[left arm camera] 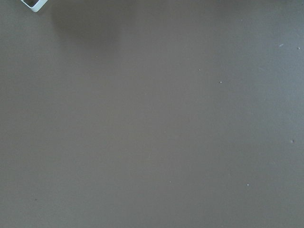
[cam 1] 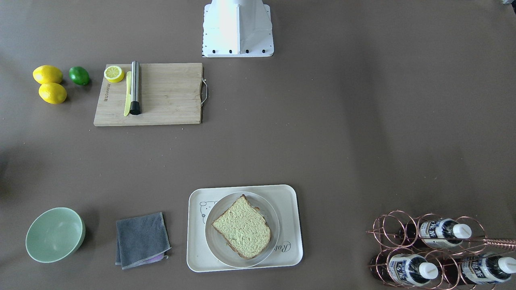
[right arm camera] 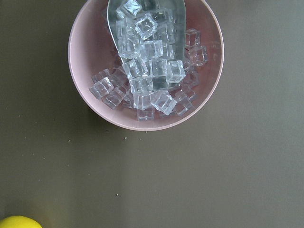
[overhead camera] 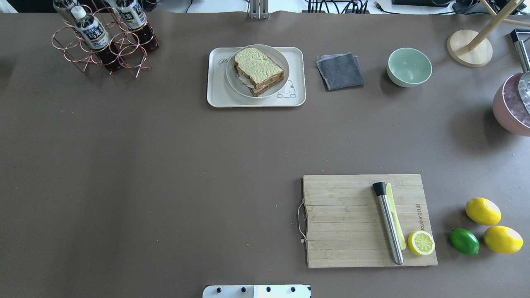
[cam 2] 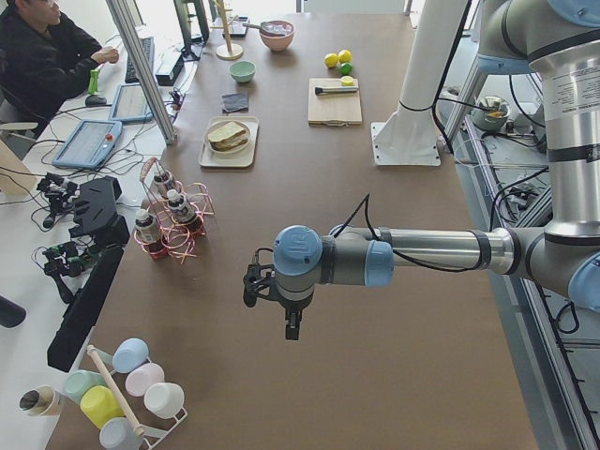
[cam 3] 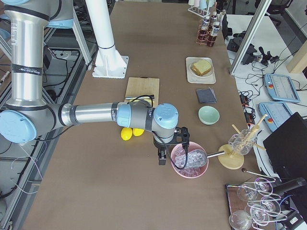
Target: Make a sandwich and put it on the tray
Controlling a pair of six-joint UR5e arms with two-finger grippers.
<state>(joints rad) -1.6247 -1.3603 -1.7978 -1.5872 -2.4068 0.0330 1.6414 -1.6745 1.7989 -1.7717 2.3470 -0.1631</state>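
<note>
Sandwich (overhead camera: pixel 258 70) on plate (overhead camera: pixel 232 78) in tray (overhead camera: pixel 215 97), ice (right arm camera: pixel 152 71) in bowl (right arm camera: pixel 79 47), L tool (cam 2: pixel 291 327), R tool (cam 3: pixel 162 158) (open/shut unclear)

The top slice is hiding most of the filling of the sandwich (cam 1: pixel 242 226); the left end effector (cam 2: pixel 292 328) and right end effector (cam 3: pixel 162 158) are showing too small to judge.

We saw the brown-crusted sandwich (overhead camera: pixel 258 70) on a round white plate (overhead camera: pixel 234 82), itself on the cream rounded-rectangle plastic tray (overhead camera: pixel 215 97).

sandwich (overhead camera: pixel 259 70) sitting on a round plate (overhead camera: pixel 237 85) inside the tray (overhead camera: pixel 256 99) | grey cloth (overhead camera: pixel 340 70) and green bowl (overhead camera: pixel 409 66) beside it | cutting board (overhead camera: pixel 343 219) nearer, half lemon (overhead camera: pixel 421 243) on it
</note>
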